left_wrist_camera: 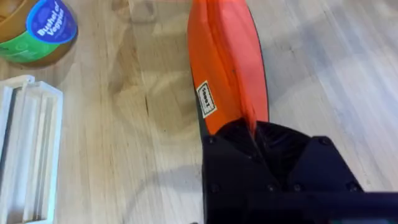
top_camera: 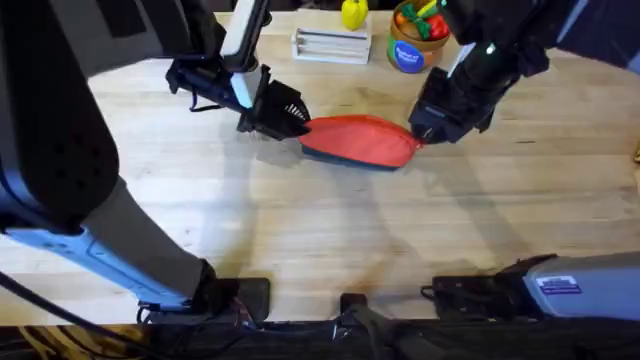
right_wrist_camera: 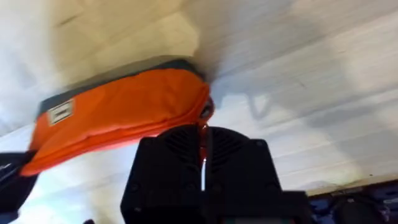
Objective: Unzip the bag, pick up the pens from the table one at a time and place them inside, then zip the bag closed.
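Both grippers clamp the bag: left gripper (top_camera: 297,122) pins one end, so right gripper (top_camera: 421,137) should draw the zip pull (right_wrist_camera: 204,112) steadily along the orange pencil pouch (top_camera: 362,139).

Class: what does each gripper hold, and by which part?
Left gripper pinches the bag at one end; right gripper grips its other end.

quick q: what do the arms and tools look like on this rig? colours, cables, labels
Both arms are black with pale grey links. The left tool and right tool are black, blocky, with ribbed housings. Thin black cables loop beside the left wrist. A white label with blue print sits on the right arm's base.
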You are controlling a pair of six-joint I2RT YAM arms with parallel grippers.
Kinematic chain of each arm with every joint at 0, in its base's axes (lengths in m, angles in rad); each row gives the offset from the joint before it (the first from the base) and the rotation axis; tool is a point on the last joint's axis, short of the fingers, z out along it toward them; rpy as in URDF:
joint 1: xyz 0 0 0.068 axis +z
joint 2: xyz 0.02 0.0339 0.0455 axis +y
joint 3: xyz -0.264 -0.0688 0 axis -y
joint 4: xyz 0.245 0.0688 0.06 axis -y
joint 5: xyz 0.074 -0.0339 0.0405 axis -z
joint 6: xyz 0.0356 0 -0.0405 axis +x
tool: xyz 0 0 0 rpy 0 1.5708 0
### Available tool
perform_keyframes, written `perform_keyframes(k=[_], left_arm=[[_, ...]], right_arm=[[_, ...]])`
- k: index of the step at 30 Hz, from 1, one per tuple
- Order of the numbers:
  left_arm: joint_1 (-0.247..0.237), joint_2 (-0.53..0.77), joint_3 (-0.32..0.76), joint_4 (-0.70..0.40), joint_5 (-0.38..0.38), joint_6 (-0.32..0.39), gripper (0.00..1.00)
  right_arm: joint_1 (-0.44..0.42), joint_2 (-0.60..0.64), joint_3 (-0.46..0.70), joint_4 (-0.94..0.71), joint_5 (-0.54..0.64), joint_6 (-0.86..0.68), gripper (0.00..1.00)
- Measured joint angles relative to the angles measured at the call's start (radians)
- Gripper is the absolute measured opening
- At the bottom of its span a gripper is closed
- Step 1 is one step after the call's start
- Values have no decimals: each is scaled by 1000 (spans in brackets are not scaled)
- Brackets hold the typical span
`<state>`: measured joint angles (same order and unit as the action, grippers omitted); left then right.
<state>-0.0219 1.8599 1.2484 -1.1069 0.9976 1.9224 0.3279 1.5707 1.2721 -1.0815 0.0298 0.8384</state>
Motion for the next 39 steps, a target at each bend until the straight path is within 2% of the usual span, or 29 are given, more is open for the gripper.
perform_keyframes(k=[9, 14, 15, 21, 23, 24, 27, 28, 30, 33, 39], left_arm=[[0, 0, 0, -19, 1, 0, 42], [0, 0, 0, -15, 0, 0, 42], [0, 0, 0, -15, -2, 0, 42], [19, 0, 0, -14, -50, 0, 42], [24, 0, 0, -14, -53, 0, 42], [25, 0, 0, -14, -54, 2, 83], [26, 0, 0, -16, -49, 1, 526], [26, 0, 0, -16, -49, 1, 701], [26, 0, 0, -16, -48, -3, 950], [26, 0, 1, -16, -48, -3, 992], [27, 0, 2, -4, -49, -3, 993]], right_arm=[[0, -24, -138, 92, 18, 107, 34], [0, -24, -135, 88, 18, 112, 34], [0, -24, -130, 81, 19, 117, 94], [-21, -18, -103, 36, 106, 71, 945], [-22, -16, -78, 38, 126, 47, 993], [-22, -16, -63, 38, 135, 36, 996], [-22, -16, -10, 37, 150, 8, 996], [-22, -17, 11, 36, 154, -2, 997], [-22, -17, 51, 27, 158, -19, 998], [-22, -47, 137, -4, 164, -101, 998], [-22, -147, 191, -4, 165, -259, 998]])
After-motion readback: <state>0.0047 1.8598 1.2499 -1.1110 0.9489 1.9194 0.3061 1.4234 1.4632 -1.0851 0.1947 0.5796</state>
